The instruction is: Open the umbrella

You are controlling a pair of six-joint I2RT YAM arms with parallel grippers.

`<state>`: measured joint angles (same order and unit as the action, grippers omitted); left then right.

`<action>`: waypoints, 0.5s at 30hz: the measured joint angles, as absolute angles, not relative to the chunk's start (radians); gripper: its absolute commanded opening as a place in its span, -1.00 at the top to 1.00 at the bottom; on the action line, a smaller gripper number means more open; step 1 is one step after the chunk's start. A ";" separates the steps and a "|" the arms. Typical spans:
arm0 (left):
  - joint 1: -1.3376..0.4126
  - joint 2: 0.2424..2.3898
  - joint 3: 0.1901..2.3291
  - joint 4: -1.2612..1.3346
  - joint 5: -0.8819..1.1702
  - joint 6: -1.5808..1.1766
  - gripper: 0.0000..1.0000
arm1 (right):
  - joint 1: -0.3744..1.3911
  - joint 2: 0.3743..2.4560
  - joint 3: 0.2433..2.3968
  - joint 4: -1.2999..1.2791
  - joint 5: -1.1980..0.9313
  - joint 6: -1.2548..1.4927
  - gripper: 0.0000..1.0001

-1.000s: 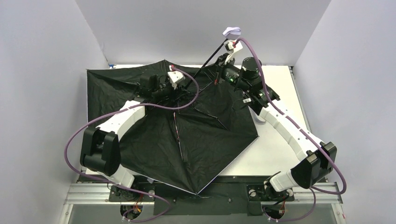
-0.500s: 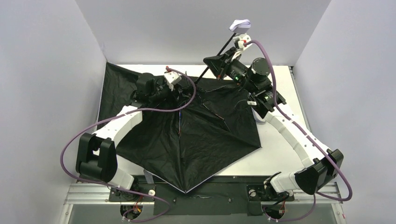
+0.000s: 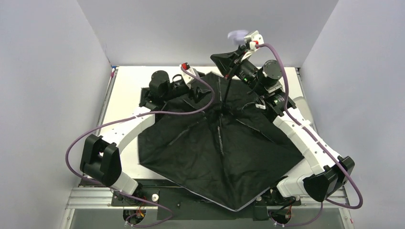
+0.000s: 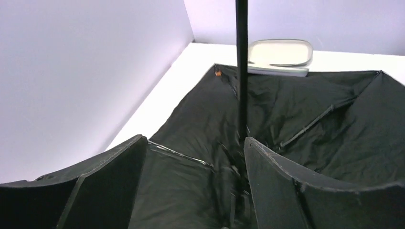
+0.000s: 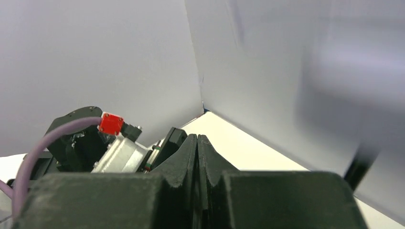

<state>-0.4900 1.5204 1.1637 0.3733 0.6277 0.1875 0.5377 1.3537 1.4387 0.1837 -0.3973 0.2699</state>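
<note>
The umbrella point(image 3: 215, 152) lies spread open across the table with its black lining up. Its thin black shaft point(image 3: 224, 90) rises from the hub toward the back. A blurred lavender handle point(image 3: 235, 35) tops the shaft. My right gripper point(image 3: 232, 59) sits at that top end, jaws pressed together point(image 5: 197, 136); the wrist view does not show what they pinch. My left gripper point(image 3: 195, 82) hovers over the canopy's back left part. It stands open point(image 4: 195, 139), with only lining point(image 4: 325, 124) below it and the shaft point(image 4: 241, 71) just beyond its fingers.
A pale oval case point(image 3: 303, 106) lies on the table point(image 3: 129, 83) at the right, beside my right arm, and also shows behind the canopy as the case point(image 4: 281, 55). Grey walls close in the back and both sides. The canopy overhangs the table's front edge.
My left gripper opened and let go near the hub. The right arm rose and pulled the handle up, so the shaft now stands steeper. The whole canopy slid to the right.
</note>
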 measured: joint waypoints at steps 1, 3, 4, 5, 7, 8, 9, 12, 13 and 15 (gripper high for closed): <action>-0.492 1.525 1.178 0.385 0.629 0.185 -0.52 | 0.538 1.351 1.439 0.186 -0.397 0.269 1.00; -0.497 1.536 1.206 0.411 0.638 0.173 -0.56 | 0.538 1.343 1.439 0.187 -0.397 0.266 1.00; -0.502 1.540 1.215 0.420 0.645 0.164 -0.57 | 0.538 1.339 1.439 0.187 -0.397 0.265 1.00; -0.508 1.544 1.221 0.429 0.653 0.156 -0.57 | 0.538 1.336 1.439 0.189 -0.397 0.265 1.00; -0.530 1.553 1.222 0.449 0.670 0.133 -0.57 | 0.538 1.331 1.439 0.195 -0.397 0.263 1.00; -0.542 1.558 1.222 0.457 0.675 0.123 -0.56 | 0.538 1.331 1.439 0.197 -0.397 0.262 1.00; -0.558 1.567 1.222 0.471 0.680 0.105 -0.55 | 0.538 1.330 1.439 0.199 -0.397 0.262 1.00; -0.592 1.597 1.214 0.518 0.685 0.051 -0.54 | 0.538 1.330 1.439 0.199 -0.398 0.257 1.00; -0.599 1.606 1.205 0.534 0.685 0.032 -0.55 | 0.538 1.329 1.439 0.197 -0.398 0.252 0.97; -0.605 1.628 1.181 0.561 0.676 0.001 -0.55 | 0.538 1.321 1.439 0.179 -0.401 0.238 0.86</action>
